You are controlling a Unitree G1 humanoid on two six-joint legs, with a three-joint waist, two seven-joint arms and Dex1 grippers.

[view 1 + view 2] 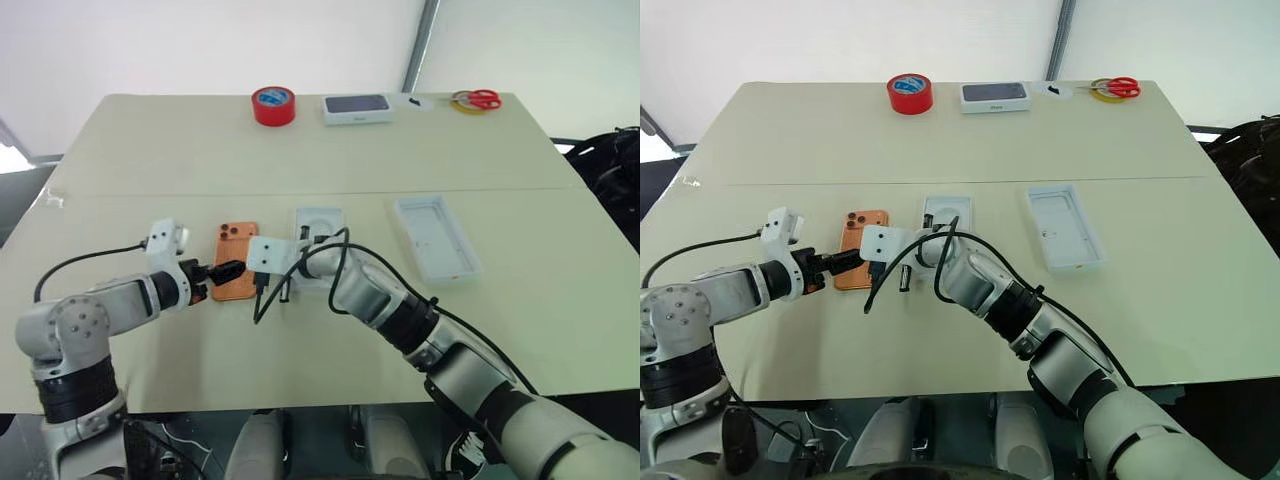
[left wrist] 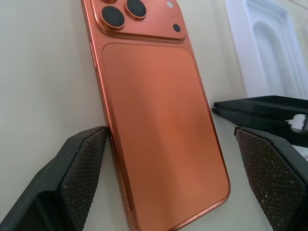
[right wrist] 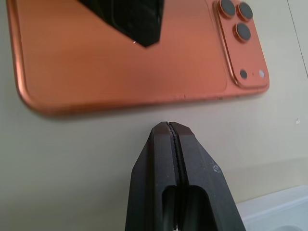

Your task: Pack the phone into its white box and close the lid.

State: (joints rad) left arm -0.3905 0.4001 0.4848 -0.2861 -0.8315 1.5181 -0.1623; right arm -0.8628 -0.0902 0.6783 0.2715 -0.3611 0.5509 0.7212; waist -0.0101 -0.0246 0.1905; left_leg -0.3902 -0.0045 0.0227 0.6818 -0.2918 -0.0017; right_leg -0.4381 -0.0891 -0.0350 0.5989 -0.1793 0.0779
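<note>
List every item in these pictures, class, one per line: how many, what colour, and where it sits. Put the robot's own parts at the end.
table: one, beige, under everything.
phone: one, orange, back up, lying near the middle of the table, left of centre.
insert with an oval recess: one, white, beside the phone.
open tray: one, white, right of centre.
tape roll: one, red, far edge.
box with a dark picture on top: one, white, far edge.
scissors: one, red-handled, far right corner.
left gripper: black, open, straddling the phone.
right gripper: black, shut, beside the phone.

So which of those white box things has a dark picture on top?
The closed box at the table's far edge, beside the red tape roll. The open tray and the recessed insert are plain white.
</note>
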